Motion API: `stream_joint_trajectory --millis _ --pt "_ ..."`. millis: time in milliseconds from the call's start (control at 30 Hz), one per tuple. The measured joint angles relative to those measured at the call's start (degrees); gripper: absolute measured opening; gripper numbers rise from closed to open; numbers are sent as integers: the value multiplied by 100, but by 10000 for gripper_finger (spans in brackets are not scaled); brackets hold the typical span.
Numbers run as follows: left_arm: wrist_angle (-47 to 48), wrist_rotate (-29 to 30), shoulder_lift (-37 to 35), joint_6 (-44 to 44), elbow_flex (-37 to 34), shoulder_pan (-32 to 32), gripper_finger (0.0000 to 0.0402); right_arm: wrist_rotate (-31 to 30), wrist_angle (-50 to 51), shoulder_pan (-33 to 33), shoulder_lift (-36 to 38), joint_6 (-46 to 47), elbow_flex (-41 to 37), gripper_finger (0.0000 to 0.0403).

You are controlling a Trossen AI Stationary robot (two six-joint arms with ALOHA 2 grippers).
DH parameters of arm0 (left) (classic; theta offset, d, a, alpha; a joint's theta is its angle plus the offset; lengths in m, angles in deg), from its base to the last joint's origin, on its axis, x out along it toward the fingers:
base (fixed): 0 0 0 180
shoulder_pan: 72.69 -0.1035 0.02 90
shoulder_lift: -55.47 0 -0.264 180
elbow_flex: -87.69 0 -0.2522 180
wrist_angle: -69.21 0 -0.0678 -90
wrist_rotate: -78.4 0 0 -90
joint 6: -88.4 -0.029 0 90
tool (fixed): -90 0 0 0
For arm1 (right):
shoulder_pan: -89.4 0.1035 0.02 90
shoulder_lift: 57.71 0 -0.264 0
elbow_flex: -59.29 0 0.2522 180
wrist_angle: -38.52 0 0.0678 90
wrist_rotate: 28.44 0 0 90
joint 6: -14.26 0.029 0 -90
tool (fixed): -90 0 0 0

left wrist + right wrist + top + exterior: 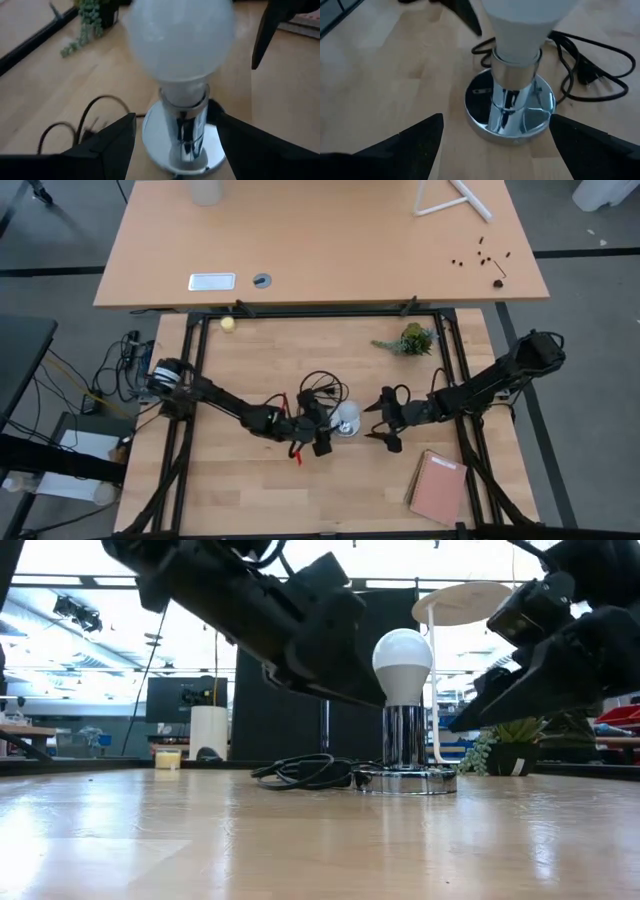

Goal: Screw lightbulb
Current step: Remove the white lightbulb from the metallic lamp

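The white lightbulb point(402, 658) stands upright with its base in the chrome socket point(404, 736), which rises from a round silver disc point(408, 780) lying on the wooden table. My left gripper point(328, 430) is open just left of the bulb. In the left wrist view its fingers point(107, 145) stand on either side of the socket's stem without plainly touching it. My right gripper point(374, 422) is open a little to the right of the bulb, and its fingers point(420, 137) frame the disc point(512, 107) from a short way off.
A black cord point(322, 388) lies coiled just behind the socket. A small plant point(408, 340) stands at the far right and a reddish notebook point(438, 485) lies at the near right. A yellowish cylinder point(228, 324) sits at the far left. Black frame rails point(320, 312) edge the table.
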Motion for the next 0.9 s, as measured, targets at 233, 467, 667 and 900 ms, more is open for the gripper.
stream_joint_trajectory --millis 233,467,667,900 --pt "956 -12 -521 259 2 34 280 -86 -840 -122 -3 -174 -452 373" --pt "2138 -17 -856 373 207 103 280 -90 -659 -263 -4 -268 -476 373" --pt "3372 14 -892 532 716 177 280 -67 -654 -271 -4 -361 -476 373" --pt "3434 -144 -892 646 761 212 267 -106 -695 -357 -4 -371 -476 372"
